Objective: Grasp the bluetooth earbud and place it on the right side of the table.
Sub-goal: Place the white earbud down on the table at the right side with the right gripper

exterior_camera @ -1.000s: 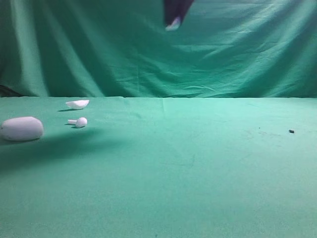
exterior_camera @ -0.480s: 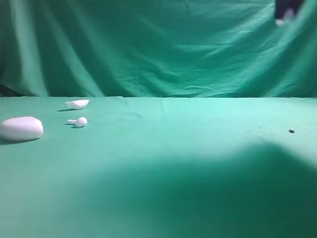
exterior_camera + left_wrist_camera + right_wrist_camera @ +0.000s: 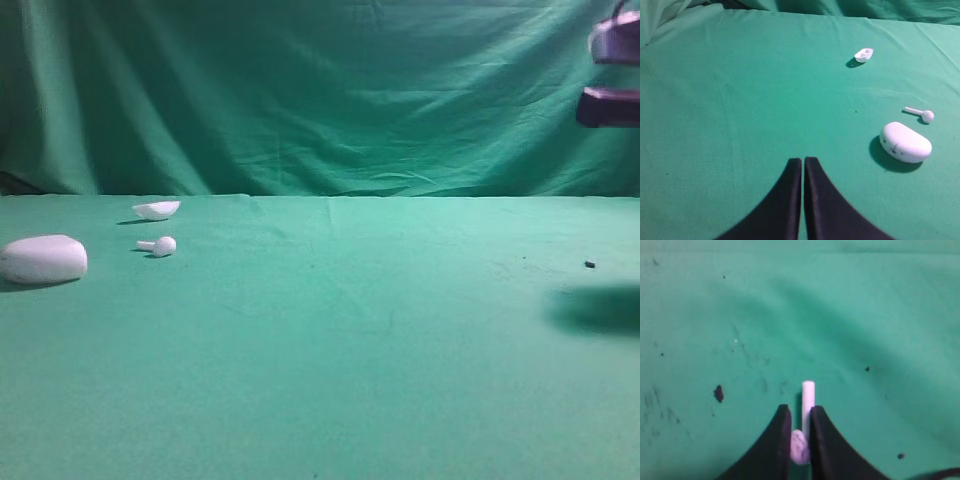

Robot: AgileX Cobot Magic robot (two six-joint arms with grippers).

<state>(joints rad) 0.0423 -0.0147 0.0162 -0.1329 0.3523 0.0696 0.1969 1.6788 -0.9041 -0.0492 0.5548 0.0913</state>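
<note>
Your right gripper (image 3: 800,415) clamped on bluetooth earbud (image 3: 807,397): head pinched between black fingers (image 3: 772,440), stem poking out ahead of tips. In high view you see it raised at far right upper edge, well above table (image 3: 330,340), shadow on cloth below. Your left gripper (image 3: 803,162) closed, holding nothing, over left of table. Second bud (image 3: 160,245), white oval case (image 3: 43,259), white shell (image 3: 157,210) lie far left. Dark speck (image 3: 589,265) at right.
</note>
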